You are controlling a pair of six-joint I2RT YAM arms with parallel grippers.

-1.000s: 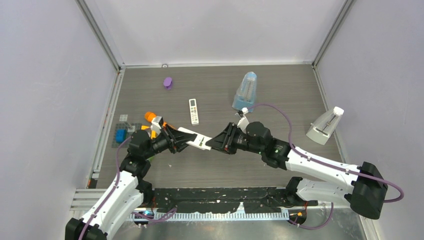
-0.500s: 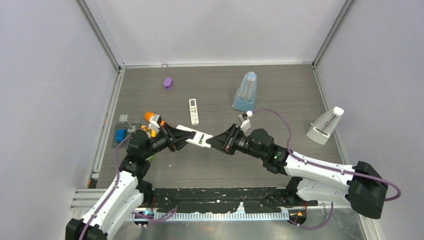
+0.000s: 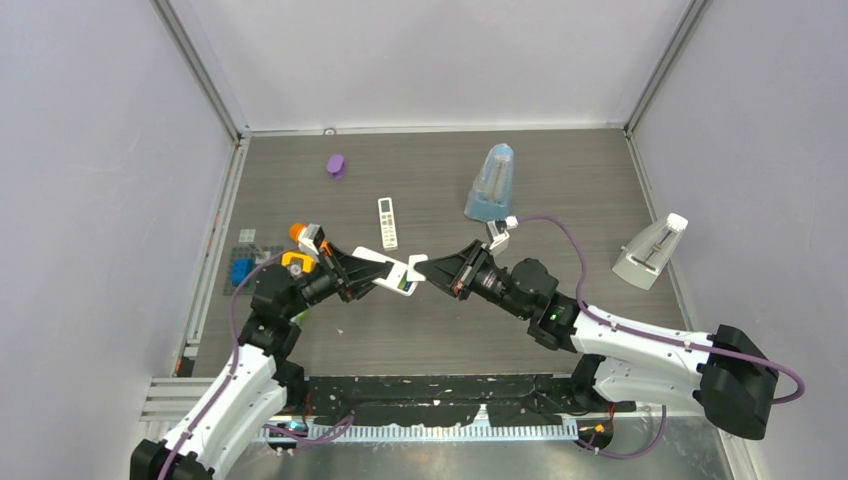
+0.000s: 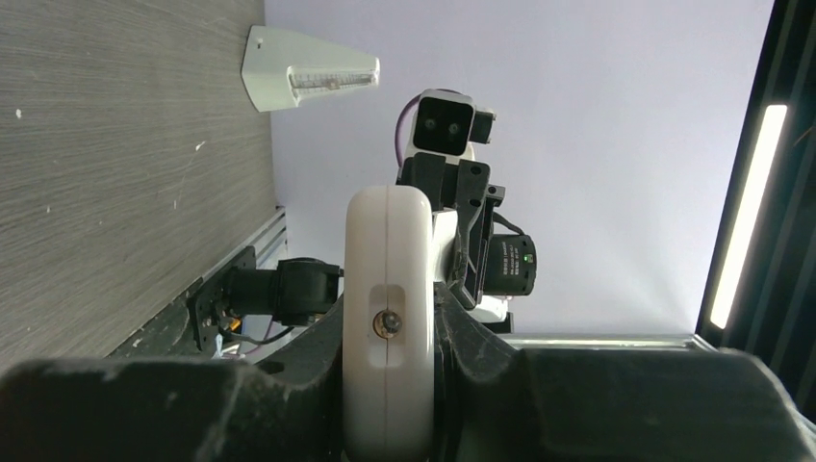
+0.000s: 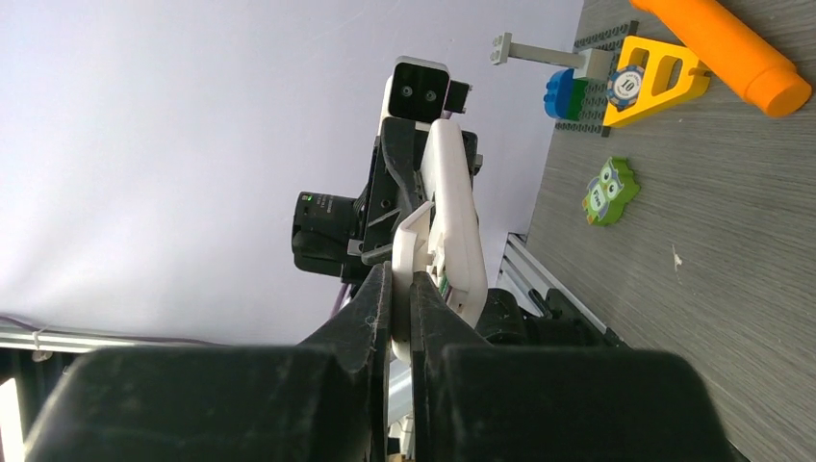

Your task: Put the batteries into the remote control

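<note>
My left gripper (image 3: 352, 272) is shut on a white remote control (image 3: 385, 269) and holds it above the table, its end towards the right arm. In the left wrist view the remote (image 4: 388, 289) sits edge-on between the jaws of the left gripper (image 4: 388, 342). My right gripper (image 3: 443, 271) is shut on a thin white battery cover (image 3: 418, 264), held just off the remote's end. In the right wrist view the right gripper (image 5: 402, 294) pinches the cover (image 5: 410, 245) beside the remote (image 5: 454, 217). A green sliver (image 5: 445, 286) shows in the open compartment. No loose batteries show.
A second small remote (image 3: 387, 222) lies on the table behind the grippers. A blue metronome (image 3: 492, 182), a white metronome (image 3: 651, 252) and a purple object (image 3: 335, 165) stand further off. An orange marker (image 3: 299, 232), a yellow piece (image 3: 292, 260) and toy bricks (image 3: 240, 270) lie at the left.
My right gripper has drawn back and up from the remote's end with the white cover in it. The cover now stands apart from the remote. The left gripper has lifted the remote slightly.
</note>
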